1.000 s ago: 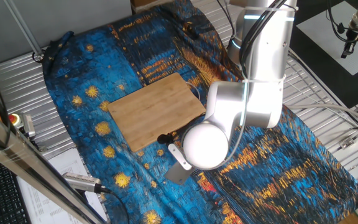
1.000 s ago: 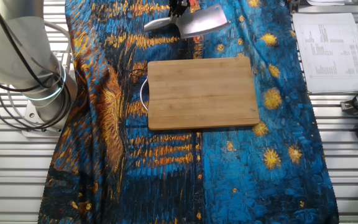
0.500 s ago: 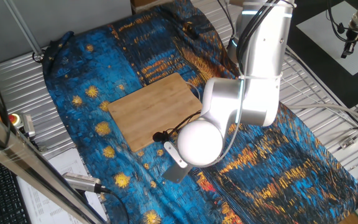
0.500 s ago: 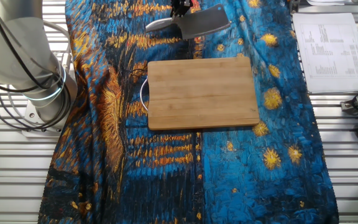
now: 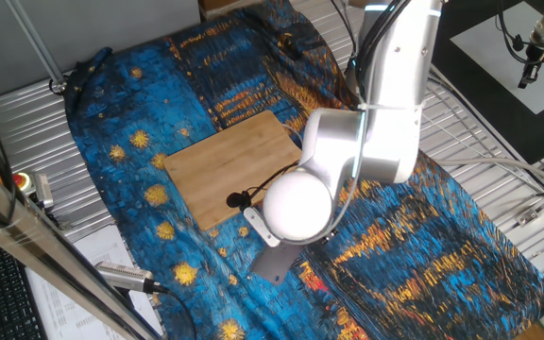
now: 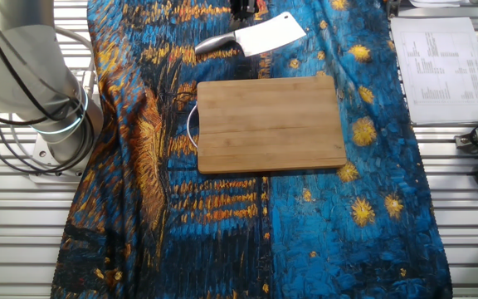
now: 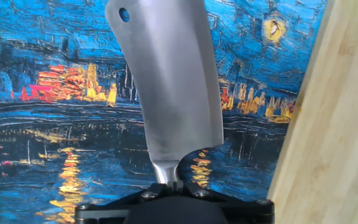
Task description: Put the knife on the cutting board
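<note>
The knife [image 7: 169,87], a small metal cleaver with a broad grey blade, hangs in my gripper [image 7: 166,182], which is shut on it where blade meets handle. In the other fixed view the knife [image 6: 264,36] is held above the cloth just beyond the far edge of the cutting board [image 6: 270,123], its silver handle pointing left; the gripper [image 6: 241,12] sits at the top edge. In one fixed view the blade [image 5: 274,264] sticks out below the arm, beside the tan board [image 5: 229,168]. In the hand view the board [image 7: 331,124] fills the right side.
A blue and orange painted cloth [image 6: 181,224] covers the table. The arm's base [image 6: 31,75] stands at the left in the other fixed view. Papers [image 6: 442,58] and a cabled cylindrical tool [image 5: 126,276] lie off the cloth.
The gripper has carried the knife a little toward the board, and the arm's elbow has shifted the same way. The blade has turned, catching more light. The board has not moved.
</note>
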`<state>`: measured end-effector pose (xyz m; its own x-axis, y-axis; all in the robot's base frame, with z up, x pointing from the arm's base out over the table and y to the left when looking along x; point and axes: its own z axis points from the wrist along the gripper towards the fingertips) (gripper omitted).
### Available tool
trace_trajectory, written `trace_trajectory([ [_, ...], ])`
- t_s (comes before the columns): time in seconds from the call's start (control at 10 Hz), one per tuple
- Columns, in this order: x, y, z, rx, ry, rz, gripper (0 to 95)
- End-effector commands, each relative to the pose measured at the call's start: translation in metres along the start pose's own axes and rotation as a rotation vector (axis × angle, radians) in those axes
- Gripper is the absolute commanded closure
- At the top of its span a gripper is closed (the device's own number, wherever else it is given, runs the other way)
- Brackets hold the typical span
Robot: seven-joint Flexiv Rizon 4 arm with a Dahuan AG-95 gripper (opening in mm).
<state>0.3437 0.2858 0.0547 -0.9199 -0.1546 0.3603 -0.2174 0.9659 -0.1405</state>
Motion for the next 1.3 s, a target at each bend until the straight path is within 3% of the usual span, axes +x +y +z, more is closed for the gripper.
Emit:
trace_trajectory([
  [0.1, 0.005, 0.001, 0.008, -0.017, -0.012, -0.011, 95.0],
  [0.2, 0.006, 0.001, 0.010, -0.008, -0.017, -0.030, 95.0],
  [0.3, 0.005, 0.001, 0.012, -0.008, -0.025, -0.041, 57.0],
  [0.4, 0.005, 0.001, 0.014, -0.009, -0.026, -0.047, 57.0],
  [0.8, 0.007, 0.004, 0.029, -0.013, -0.076, -0.087, 57.0],
  [1.3, 0.011, 0.008, 0.044, -0.009, -0.096, -0.104, 57.0],
])
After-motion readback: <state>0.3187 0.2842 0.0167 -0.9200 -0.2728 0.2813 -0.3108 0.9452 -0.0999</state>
